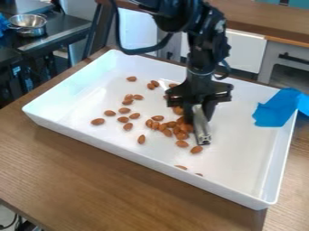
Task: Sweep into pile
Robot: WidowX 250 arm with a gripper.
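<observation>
My black gripper point(199, 111) hangs low over the right-centre of a white tray point(145, 159), shut on a silver metal tool point(201, 126). The tool stands steeply, its lower end down at the tray floor. Brown almonds point(181, 135) lie bunched against the tool's left side. More almonds point(124, 119) are scattered over the left and middle of the tray. A few lie in front of the tool, towards the tray's near wall. The gripper hides part of the tray behind it.
Raised walls surround the tray, which rests on a brown wooden table point(91, 167). Blue tape or cloth point(276, 108) covers part of the right wall. A metal bowl point(28, 25) stands on a dark counter at the upper left.
</observation>
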